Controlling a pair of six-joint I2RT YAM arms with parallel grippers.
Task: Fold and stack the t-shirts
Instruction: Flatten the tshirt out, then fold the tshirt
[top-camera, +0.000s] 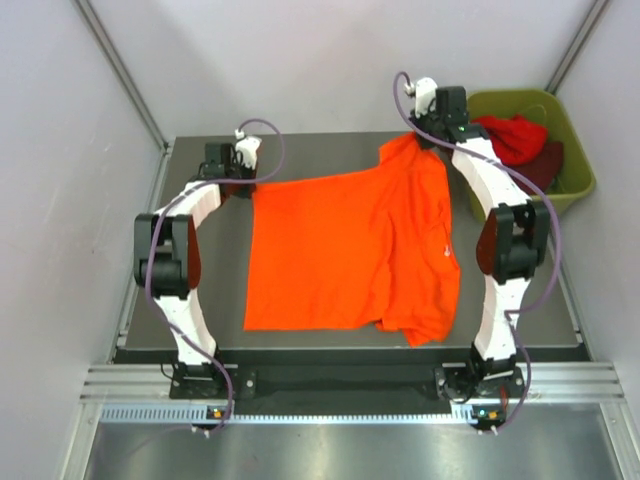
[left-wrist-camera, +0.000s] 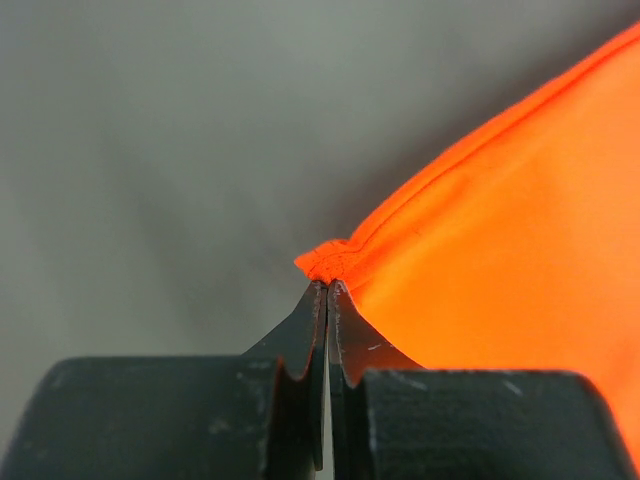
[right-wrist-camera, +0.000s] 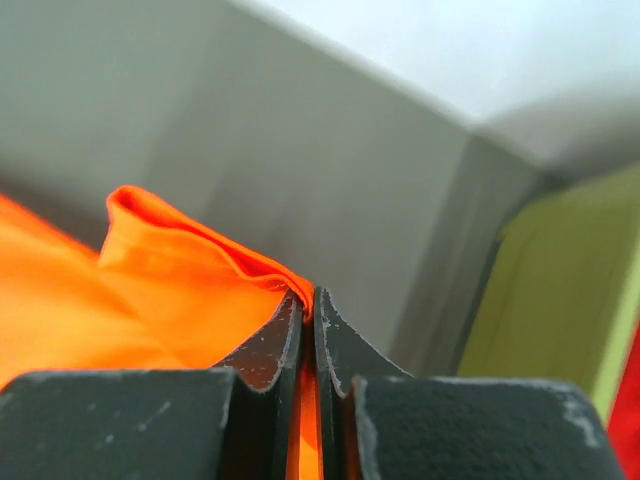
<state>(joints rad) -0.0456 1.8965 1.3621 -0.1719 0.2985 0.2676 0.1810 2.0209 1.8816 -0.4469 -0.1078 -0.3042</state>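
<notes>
A bright orange t-shirt (top-camera: 350, 250) lies spread over the dark table, its near right part folded and rumpled. My left gripper (top-camera: 243, 170) is shut on the shirt's far left corner (left-wrist-camera: 330, 262). My right gripper (top-camera: 428, 135) is shut on the shirt's far right edge (right-wrist-camera: 200, 280), with cloth showing between the fingers (right-wrist-camera: 265, 350). A red t-shirt (top-camera: 515, 137) and a dark maroon one (top-camera: 545, 165) lie bunched in the tub at the far right.
The olive-green plastic tub (top-camera: 578, 165) stands on the table's far right corner and shows in the right wrist view (right-wrist-camera: 560, 300). Grey walls close in the table on the left, back and right. The table's bare strip (top-camera: 210, 300) runs left of the shirt.
</notes>
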